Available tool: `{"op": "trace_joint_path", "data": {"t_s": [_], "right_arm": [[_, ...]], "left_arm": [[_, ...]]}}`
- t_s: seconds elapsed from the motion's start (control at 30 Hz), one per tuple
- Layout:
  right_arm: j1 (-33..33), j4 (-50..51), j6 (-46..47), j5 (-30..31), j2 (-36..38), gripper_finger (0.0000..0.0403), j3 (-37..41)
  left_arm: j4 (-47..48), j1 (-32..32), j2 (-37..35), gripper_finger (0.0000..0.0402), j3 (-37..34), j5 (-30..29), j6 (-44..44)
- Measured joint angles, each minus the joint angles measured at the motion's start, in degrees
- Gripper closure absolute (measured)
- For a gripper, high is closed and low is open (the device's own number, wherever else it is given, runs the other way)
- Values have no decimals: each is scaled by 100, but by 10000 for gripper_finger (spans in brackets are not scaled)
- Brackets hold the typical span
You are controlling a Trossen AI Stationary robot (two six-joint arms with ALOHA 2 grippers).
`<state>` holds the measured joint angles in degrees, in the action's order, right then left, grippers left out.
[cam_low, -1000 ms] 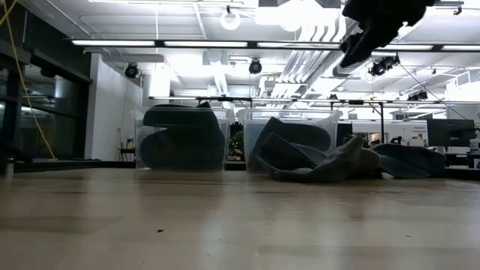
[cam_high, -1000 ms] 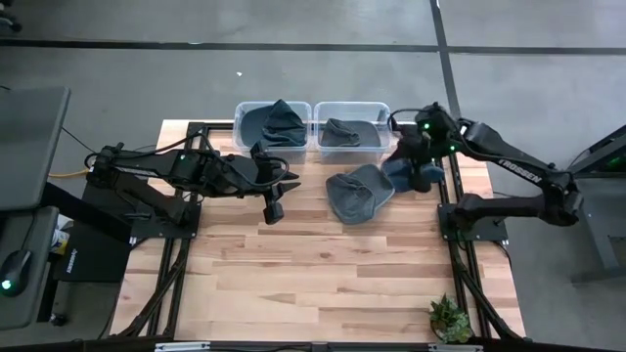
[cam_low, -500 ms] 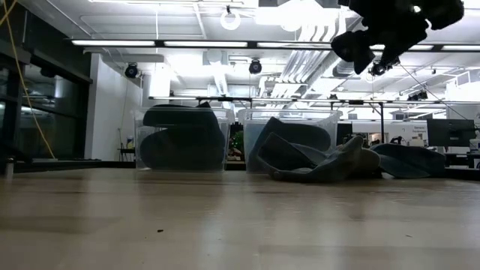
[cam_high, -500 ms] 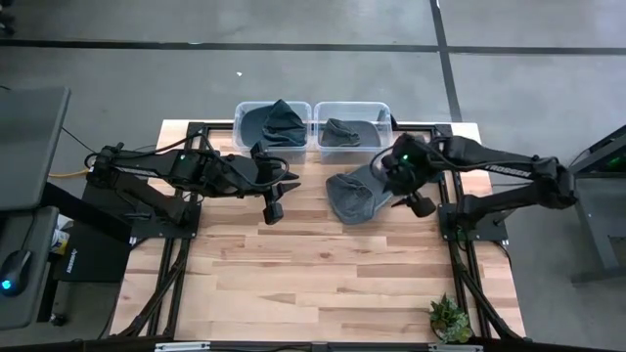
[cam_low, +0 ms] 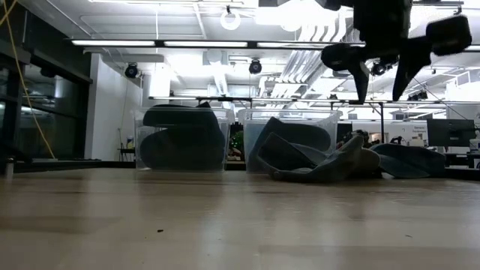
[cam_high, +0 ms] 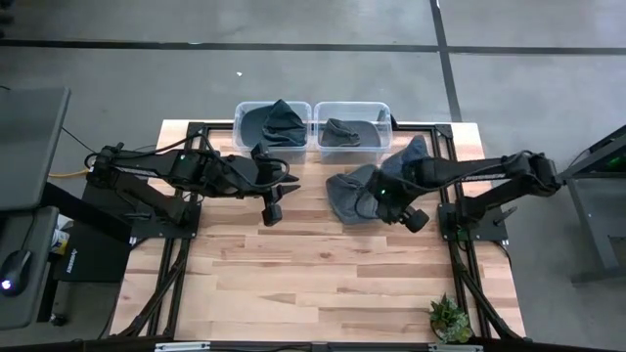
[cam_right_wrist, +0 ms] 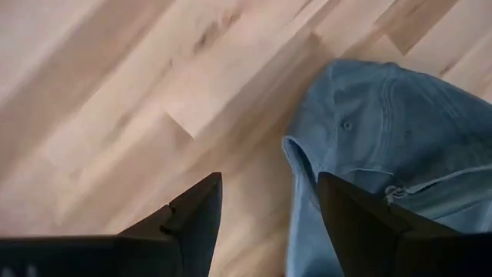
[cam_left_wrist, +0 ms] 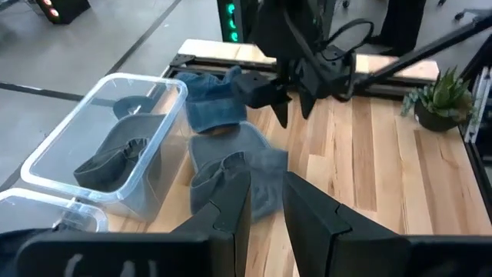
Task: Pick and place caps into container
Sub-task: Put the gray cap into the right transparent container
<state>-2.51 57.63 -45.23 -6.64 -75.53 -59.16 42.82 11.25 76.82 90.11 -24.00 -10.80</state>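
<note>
Right gripper poised above the loose caps, jaws apart and empty

The right gripper (cam_high: 383, 198) hangs over the near edge of the grey cap (cam_high: 354, 196) on the table, with the blue cap (cam_high: 411, 156) behind it toward the right-hand bin (cam_high: 385, 125); in the right wrist view the cap's rim lies just off one fingertip (cam_right_wrist: 350, 204), so a short sideways shift should straddle it; the left gripper (cam_high: 273, 198) waits well apart near the left-hand bin (cam_high: 243, 110), fingers nearly together, holding nothing; the right arm is plainly nearer.

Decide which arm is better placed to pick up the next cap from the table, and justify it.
Probably right: the right gripper hangs open just above the grey cap; the left gripper waits farther off.
</note>
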Motion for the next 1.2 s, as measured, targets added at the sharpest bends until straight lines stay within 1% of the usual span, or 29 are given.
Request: {"op": "trace_joint_path", "data": {"t_s": [0.1, 0.17, 0.27, 0.4, 0.53, 0.63, 0.8, 1.07, 1.13, 1.2], "right_arm": [[168, -17, -286, 267, -170, 194, 0], [208, -97, -321, 272, -270, 193, 0], [216, -218, -106, 191, -448, 193, 0], [204, -262, 65, 181, -706, 193, 0], [186, -351, 3, 232, -874, 193, 0], [131, -477, -11, 226, -896, 193, 0], [-34, -501, -219, 526, -896, 193, 0], [-166, -554, -507, 482, -930, 193, 0], [-208, -579, -425, 484, -1009, 186, 0], [-249, -562, -326, 482, -1144, 171, 0]], "left_arm": [[248, 0, 2, 328, 0, 163, -1], [322, 0, 2, 328, 0, 379, -1], [382, 0, 2, 328, 0, 561, -1], [534, 2, 2, 328, 0, 566, -1], [696, 2, 2, 328, 0, 565, -3], [759, 2, 2, 328, 0, 589, -3], [845, 2, 2, 328, 0, 673, -19], [847, 2, 2, 328, 0, 805, -18], [857, 2, 2, 328, 0, 805, -14], [888, 2, 2, 328, 0, 829, -14]]}}
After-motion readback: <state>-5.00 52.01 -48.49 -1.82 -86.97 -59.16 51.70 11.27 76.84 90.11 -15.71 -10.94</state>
